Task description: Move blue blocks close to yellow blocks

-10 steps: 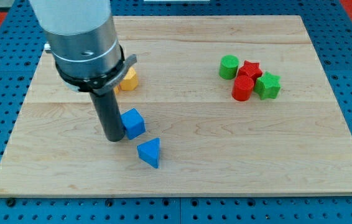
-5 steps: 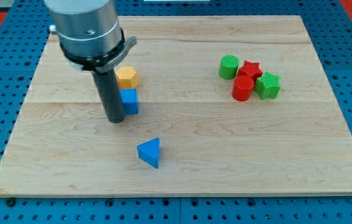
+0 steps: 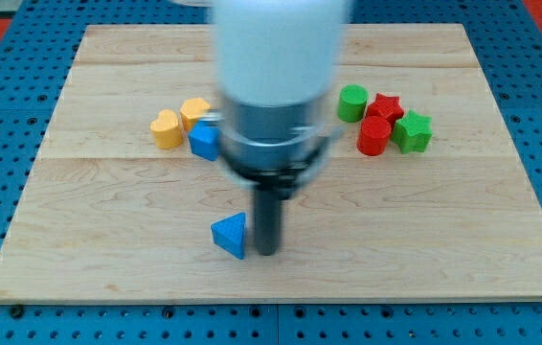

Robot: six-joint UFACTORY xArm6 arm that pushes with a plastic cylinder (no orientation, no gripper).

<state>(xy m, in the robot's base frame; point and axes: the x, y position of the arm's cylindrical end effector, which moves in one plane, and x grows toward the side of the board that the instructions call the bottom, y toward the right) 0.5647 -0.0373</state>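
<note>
A blue cube sits touching the lower right of a yellow hexagonal block, with a yellow heart-shaped block just to their left. A blue triangular block lies alone nearer the view's bottom. My tip rests on the board right beside the triangular block's right side, close to or touching it. The arm is motion-blurred and hides the board behind it.
A green cylinder, a red star, a red cylinder and a green star cluster at the view's upper right. The wooden board lies on a blue pegboard.
The blue cube was pushed up against the yellow hexagonal block. My tip then swung from the cube's left side down and right to the blue triangular block's right side. The yellow heart block is now uncovered.
</note>
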